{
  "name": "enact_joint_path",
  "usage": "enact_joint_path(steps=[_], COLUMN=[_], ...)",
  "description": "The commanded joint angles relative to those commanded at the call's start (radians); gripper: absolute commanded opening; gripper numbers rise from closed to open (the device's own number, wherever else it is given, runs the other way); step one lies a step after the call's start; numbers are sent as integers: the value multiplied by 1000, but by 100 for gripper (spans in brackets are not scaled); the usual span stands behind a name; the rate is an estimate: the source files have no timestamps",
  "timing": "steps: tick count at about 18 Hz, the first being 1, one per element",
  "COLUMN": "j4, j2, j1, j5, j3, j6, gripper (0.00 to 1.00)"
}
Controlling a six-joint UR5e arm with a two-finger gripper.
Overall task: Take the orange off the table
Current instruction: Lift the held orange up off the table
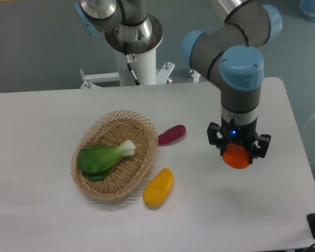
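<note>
We are judging this the carrying step: our gripper [238,155] is holding the orange [236,157] above the table [52,220], right of the basket [89,185]. Only its bright lower half is showing.

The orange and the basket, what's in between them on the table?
Camera view: bare white table between orange and basket; the purple vegetable and yellow fruit sit beside the basket.
</note>
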Motion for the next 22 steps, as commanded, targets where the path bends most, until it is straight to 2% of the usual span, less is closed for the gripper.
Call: enact_joint_path(steps=[2, 7, 10, 22], j4=[-15, -26, -57, -57], j2=[40, 63, 81, 92], j1=[0, -14, -15, -6], j5=[-32, -66, -66, -75], j3=[2, -6, 9, -5], j6=[81, 173, 175, 177], gripper=[66, 63, 63, 63])
